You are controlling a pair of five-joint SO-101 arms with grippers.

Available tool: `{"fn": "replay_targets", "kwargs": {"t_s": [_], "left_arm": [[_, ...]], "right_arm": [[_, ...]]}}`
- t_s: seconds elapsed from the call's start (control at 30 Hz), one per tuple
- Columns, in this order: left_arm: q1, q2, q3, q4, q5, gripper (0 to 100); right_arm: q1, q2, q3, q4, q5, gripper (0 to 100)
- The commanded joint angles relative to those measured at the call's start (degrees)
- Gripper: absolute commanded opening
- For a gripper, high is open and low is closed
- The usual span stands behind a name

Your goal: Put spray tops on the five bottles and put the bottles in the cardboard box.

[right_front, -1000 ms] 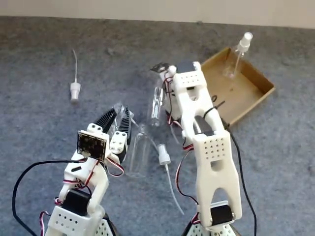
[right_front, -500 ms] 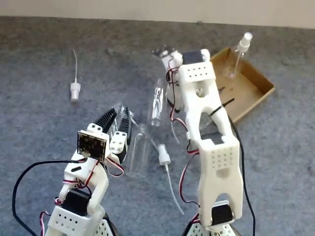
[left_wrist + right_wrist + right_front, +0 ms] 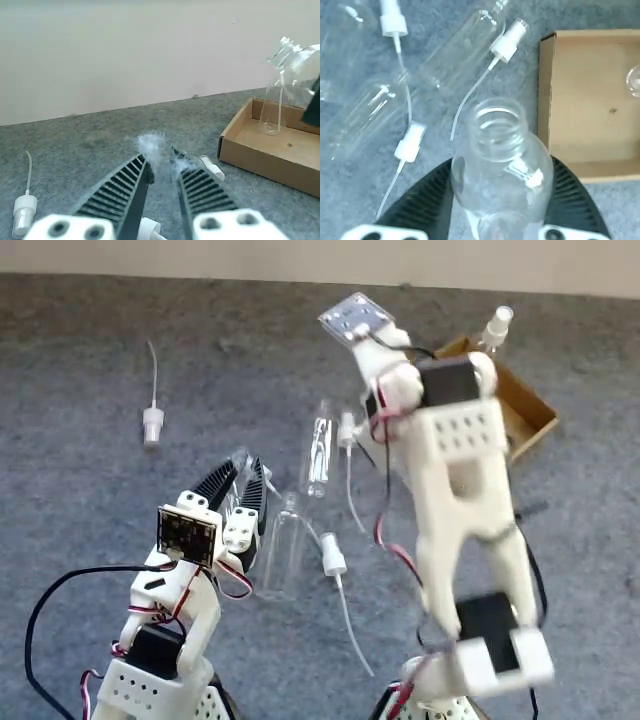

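My right gripper (image 3: 500, 170) is shut on a clear open-necked bottle (image 3: 497, 140), held upright above the carpet beside the cardboard box (image 3: 590, 100). That raised bottle (image 3: 296, 62) hangs before the box (image 3: 260, 150) in the left wrist view. One bottle with a spray top (image 3: 488, 340) stands in the box (image 3: 528, 412). Two clear bottles (image 3: 319, 448) (image 3: 282, 545) lie on the carpet, with loose spray tops (image 3: 346, 430) (image 3: 332, 558) next to them. My left gripper (image 3: 243, 480) rests open low on the carpet, a further clear bottle (image 3: 243, 458) lying at its tips.
Another spray top (image 3: 152, 424) lies apart at the far left. Grey carpet (image 3: 80, 520) covers the table, and a pale wall (image 3: 150, 50) runs behind it. The raised right arm (image 3: 455, 470) covers part of the box from above.
The right arm has risen and swung back toward the box, carrying its bottle up off the carpet. The left arm has stayed still.
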State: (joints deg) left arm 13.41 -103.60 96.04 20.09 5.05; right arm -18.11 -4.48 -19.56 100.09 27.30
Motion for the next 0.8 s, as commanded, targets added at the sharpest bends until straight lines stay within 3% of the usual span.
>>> {"fn": "replay_targets", "kwargs": {"t_s": [0.0, 0.23, 0.43, 0.77], "left_arm": [[-0.48, -0.48, 1.01, -0.26, 0.35, 1], [0.75, -0.48, 0.22, 2.90, -2.99, 1], [6.99, -0.48, 0.40, 6.24, -7.47, 1], [7.69, -0.48, 0.92, 6.51, -10.90, 1]], "right_arm": [[-0.57, -14.11, 6.20, 0.66, 0.09, 20.0], [-0.22, -33.89, 24.13, -8.13, 0.00, 20.0], [-0.22, -49.10, 43.03, -18.95, -8.79, 20.0], [-0.22, -62.90, 61.32, -27.91, -15.65, 19.9]]}}
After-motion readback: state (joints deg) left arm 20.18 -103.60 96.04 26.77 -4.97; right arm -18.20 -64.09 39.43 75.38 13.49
